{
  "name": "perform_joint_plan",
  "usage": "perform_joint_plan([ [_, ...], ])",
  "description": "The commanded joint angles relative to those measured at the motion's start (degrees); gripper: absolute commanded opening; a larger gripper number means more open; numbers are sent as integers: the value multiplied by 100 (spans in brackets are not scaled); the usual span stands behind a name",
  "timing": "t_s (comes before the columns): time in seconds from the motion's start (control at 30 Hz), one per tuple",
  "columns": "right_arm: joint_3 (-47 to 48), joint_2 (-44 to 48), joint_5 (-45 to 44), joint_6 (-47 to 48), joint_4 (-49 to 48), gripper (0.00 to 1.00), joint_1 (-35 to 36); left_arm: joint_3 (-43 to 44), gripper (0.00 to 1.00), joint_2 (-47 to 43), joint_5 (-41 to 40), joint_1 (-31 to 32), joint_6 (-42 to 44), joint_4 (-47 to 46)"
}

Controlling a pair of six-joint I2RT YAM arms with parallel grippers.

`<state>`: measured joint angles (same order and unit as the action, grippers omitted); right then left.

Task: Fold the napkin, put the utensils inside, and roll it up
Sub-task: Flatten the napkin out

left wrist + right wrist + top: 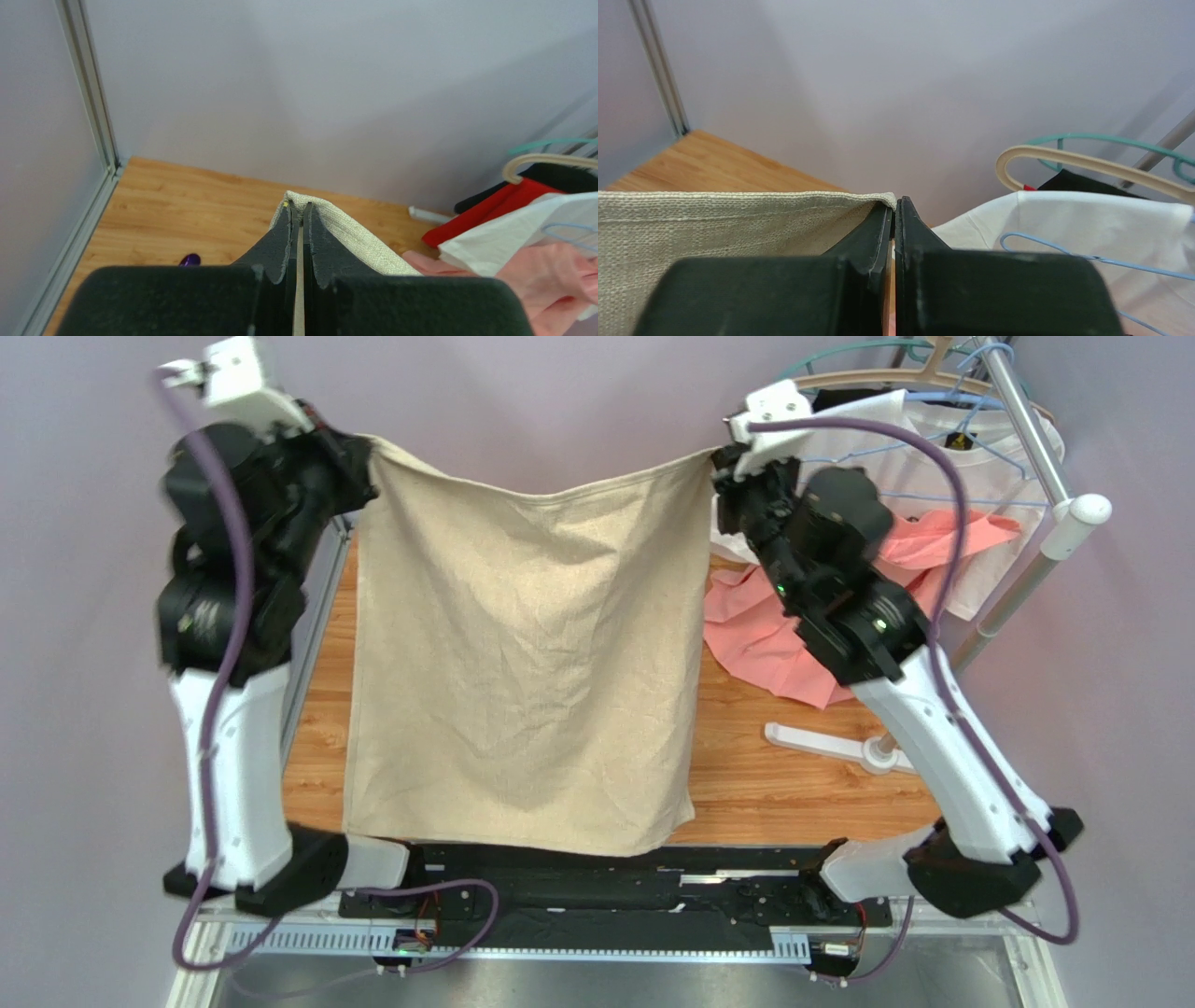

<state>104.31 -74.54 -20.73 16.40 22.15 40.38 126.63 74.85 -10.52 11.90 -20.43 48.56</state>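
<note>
Right now both jaws grip the napkin [522,658] by its far corners, spread aloft; folding hasn't begun, so next I lay it flat on the tabletop [765,791].

text: we read none | labels, brands: we find none legible | numbers, signs: we make out none

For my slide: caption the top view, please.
Both jaws hold the napkin spread by its corners above the table.
</note>
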Motion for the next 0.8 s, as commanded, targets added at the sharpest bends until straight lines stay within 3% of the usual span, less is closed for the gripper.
perform_joint_plan([
  [0.0, 316, -691, 280, -269, -62, 0, -487, -69, 0, 855, 86, -47, 258, 14],
  [0.2, 670, -1001, 421, -234, -70, 0, -514, 179, 0, 1015, 130, -100, 206, -38],
  [0.53, -560, 447, 351, 56, -440, 0, -93, -1078, 0, -584, 314, -92, 162, -382],
  [0.77, -465, 1125, 254, 74, -28, 0, 242, -150, 0, -867, 156, -91, 240, 724],
])
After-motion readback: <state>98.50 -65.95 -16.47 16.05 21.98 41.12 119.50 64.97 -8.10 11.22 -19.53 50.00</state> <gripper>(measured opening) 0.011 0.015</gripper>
